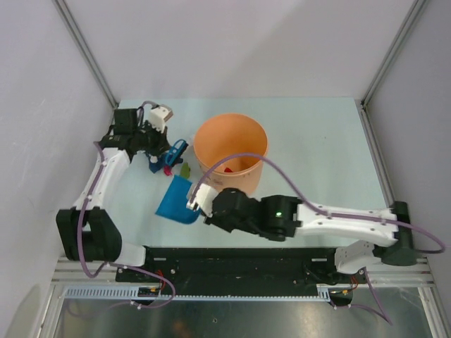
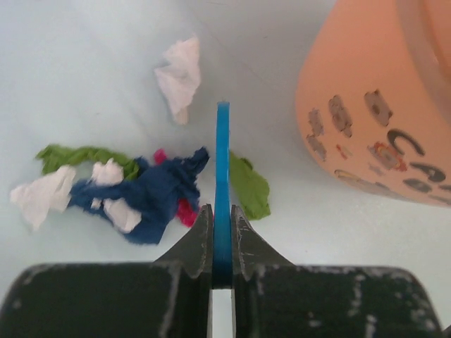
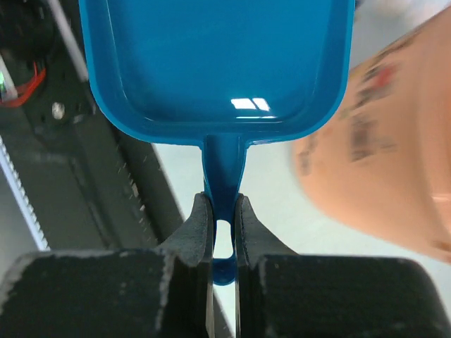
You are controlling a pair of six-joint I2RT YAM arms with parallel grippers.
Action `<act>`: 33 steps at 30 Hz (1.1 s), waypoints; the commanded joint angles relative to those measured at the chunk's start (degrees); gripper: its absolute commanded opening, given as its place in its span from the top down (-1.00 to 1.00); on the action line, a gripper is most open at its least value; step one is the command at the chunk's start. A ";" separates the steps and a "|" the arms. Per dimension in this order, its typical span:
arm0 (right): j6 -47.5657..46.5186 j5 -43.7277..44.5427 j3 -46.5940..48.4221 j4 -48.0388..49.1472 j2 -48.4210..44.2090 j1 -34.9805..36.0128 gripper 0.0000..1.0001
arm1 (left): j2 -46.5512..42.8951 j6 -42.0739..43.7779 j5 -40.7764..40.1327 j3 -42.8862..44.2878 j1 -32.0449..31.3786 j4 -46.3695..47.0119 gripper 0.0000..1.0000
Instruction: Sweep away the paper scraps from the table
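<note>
The paper scraps lie in a loose pile on the table (image 1: 310,141) left of the orange bucket: dark blue (image 2: 151,190), white (image 2: 180,74), green (image 2: 250,186) and magenta (image 2: 184,211) bits; from above they show as a small cluster (image 1: 169,169). One red scrap (image 1: 230,169) lies inside the bucket. My left gripper (image 2: 222,211) is shut on the thin blue brush (image 2: 223,162), held edge-on just above the scraps. My right gripper (image 3: 223,204) is shut on the handle of the blue dustpan (image 3: 211,56), which is held empty well above the table.
A large orange bucket (image 1: 231,151) stands mid-table, right of the scraps and close to both grippers. Grey walls and metal rails bound the table. The black front rail (image 1: 239,260) runs just below the dustpan.
</note>
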 commanded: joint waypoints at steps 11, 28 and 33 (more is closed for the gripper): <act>20.85 -6.24 -6.73 3.72 21.11 -8.43 1.00 | 11.96 10.04 -0.15 1.97 -6.51 0.43 1.00; 21.21 -0.17 -0.94 12.34 33.87 -12.21 1.00 | -5.59 4.77 -2.45 -16.67 -6.60 -3.08 1.00; 19.45 -2.54 1.00 13.03 35.98 -12.39 1.00 | -11.32 2.76 3.97 -17.55 -6.60 -9.58 1.00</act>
